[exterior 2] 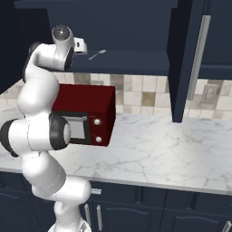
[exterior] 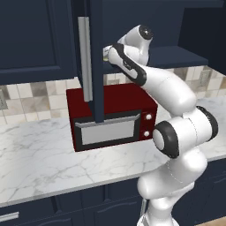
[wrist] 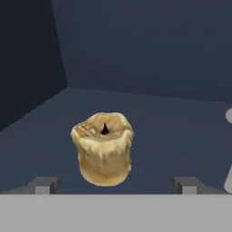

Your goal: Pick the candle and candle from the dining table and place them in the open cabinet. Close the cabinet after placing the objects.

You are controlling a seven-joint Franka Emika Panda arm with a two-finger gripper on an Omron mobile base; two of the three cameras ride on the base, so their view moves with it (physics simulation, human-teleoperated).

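Insp. note: squat golden-tan wax candle (wrist: 103, 148) w/ dark wick stands upright on the dark navy shelf floor (wrist: 172, 136) inside the open dark navy upper wall cabinet (exterior: 176, 56); hand view puts it between the two small grey finger tips, nearer the left one, w/ clear gap to each, so the two-finger gripper (wrist: 115, 185) has jaws spread wide and pinches nothing; candle looks freestanding, not touched. Key relation: candle lies dead ahead at 12 o'clock from the jaws, slightly toward 11; its long axis is vertical, crosswise to the line of approach; judged, a straight pull-back along the 6 o'clock line should clear it, any sideways drift toward 9 o'clock risks a knock-over. A pale rounded item (wrist: 229, 154) sits at 3 o'clock at frame edge; too cut off to ID, poss. the spoon-like silver utensil (exterior 2: 97, 55) seen on the shelf in right base view. White arm reaches up over the red microwave (exterior: 112, 115) on the white marble counter (exterior: 39, 163); cabinet door (exterior: 93, 62) w/ long silver bar handle (exterior: 84, 57) hangs open, edge-on at 11 o'clock of the microwave in left base view. Judged status: this candle placed; second candle not made out here; door not yet closed.
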